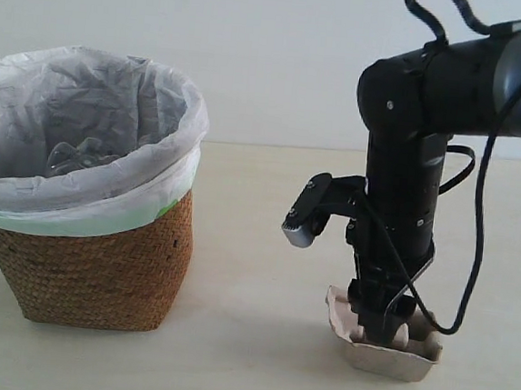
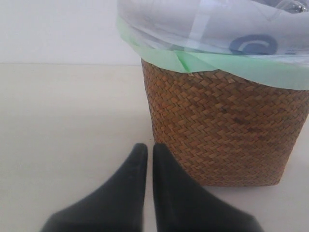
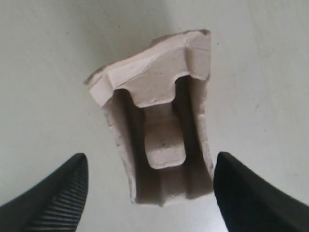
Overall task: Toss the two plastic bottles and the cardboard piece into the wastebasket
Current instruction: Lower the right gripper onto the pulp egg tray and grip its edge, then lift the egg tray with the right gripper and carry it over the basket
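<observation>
The grey-beige cardboard piece (image 1: 384, 345) lies on the table at the front right. My right gripper (image 1: 379, 326) points straight down onto it. In the right wrist view the cardboard piece (image 3: 159, 130) lies between the wide-apart fingers (image 3: 63, 193) of my open right gripper (image 3: 150, 166). The wicker wastebasket (image 1: 99, 263) with its white bag liner stands at the left. Clear plastic (image 1: 81, 157), apparently a bottle, shows inside it; labels and caps are hidden. My left gripper (image 2: 150, 150) is shut and empty, well above the table beside the wastebasket (image 2: 222, 130).
The beige table (image 1: 268, 214) runs back to a pale wall. The black right arm (image 1: 409, 171) with its looping cables stands over the cardboard piece.
</observation>
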